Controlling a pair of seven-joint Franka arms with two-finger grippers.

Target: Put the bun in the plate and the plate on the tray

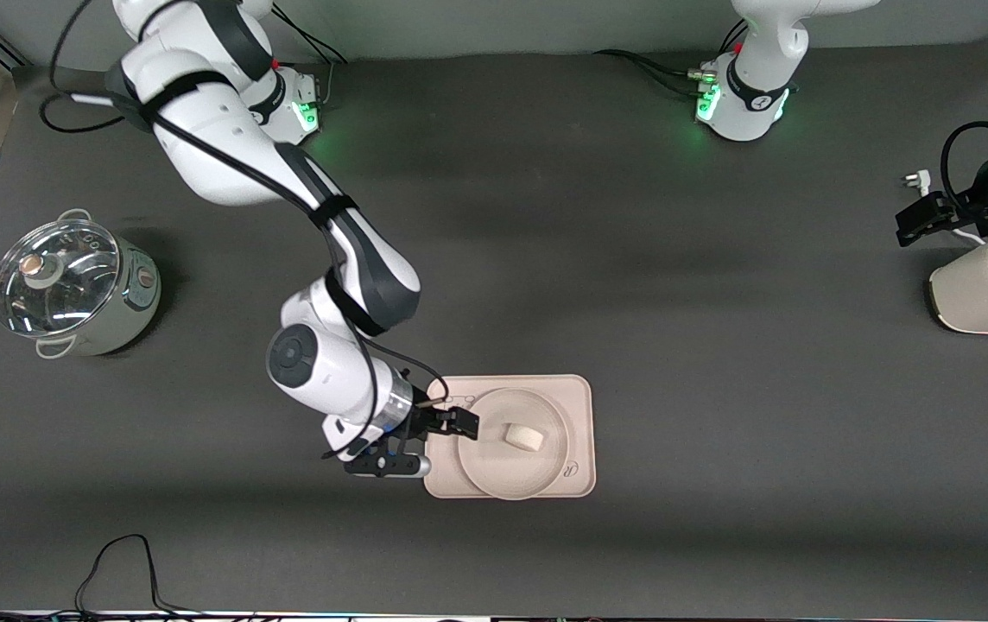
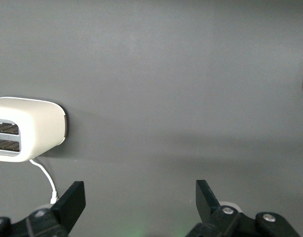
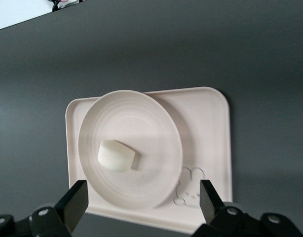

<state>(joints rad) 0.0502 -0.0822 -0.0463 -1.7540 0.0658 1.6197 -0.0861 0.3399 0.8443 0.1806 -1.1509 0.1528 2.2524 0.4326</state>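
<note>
The small white bun (image 1: pixel 524 437) lies in the round cream plate (image 1: pixel 485 415), and the plate sits on the rectangular cream tray (image 1: pixel 576 406). My right gripper (image 1: pixel 452 423) is open and empty, well above the tray's edge toward the right arm's end, beside the plate's rim. In the right wrist view the bun (image 3: pixel 117 155), plate (image 3: pixel 151 123) and tray (image 3: pixel 210 123) lie just ahead of the open right gripper (image 3: pixel 143 197). My left gripper (image 1: pixel 921 220) waits open and empty at the left arm's end of the table; it also shows in the left wrist view (image 2: pixel 139 200).
A white toaster (image 1: pixel 986 294) with a cord stands at the left arm's end; it also shows in the left wrist view (image 2: pixel 28 128). A pale green pot with a glass lid (image 1: pixel 71 285) stands at the right arm's end. A rabbit drawing (image 3: pixel 188 187) marks the tray.
</note>
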